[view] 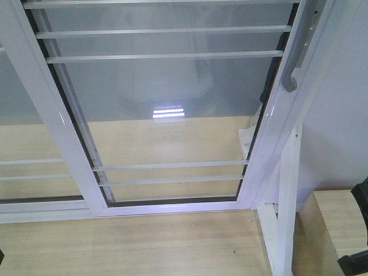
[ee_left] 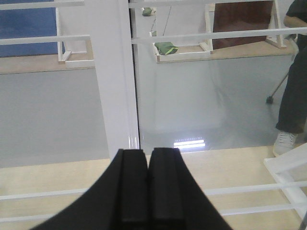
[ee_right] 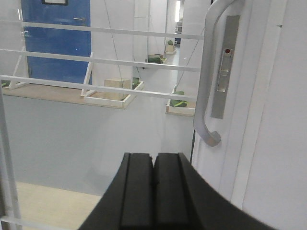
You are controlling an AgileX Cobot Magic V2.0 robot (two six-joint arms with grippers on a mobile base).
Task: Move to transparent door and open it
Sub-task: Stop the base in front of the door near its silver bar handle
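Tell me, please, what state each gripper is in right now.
Left gripper: closed, holding nothing.
Right gripper: closed, holding nothing, not on the pull handle.

transparent door point(view: 172, 98) centre | handle point(view: 294, 63) on its right edge | barred panel point(view: 23, 138) left, perhaps overlapping

Bright, even indoor light; striped lamp glare on the grey floor point(view: 218, 98); soft, slightly washed-out focus.

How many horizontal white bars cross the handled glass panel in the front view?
5. On the transparent door, three upper bars sit near the picture's top, and a lower pair sits near the door's base. More may lie above the frame.
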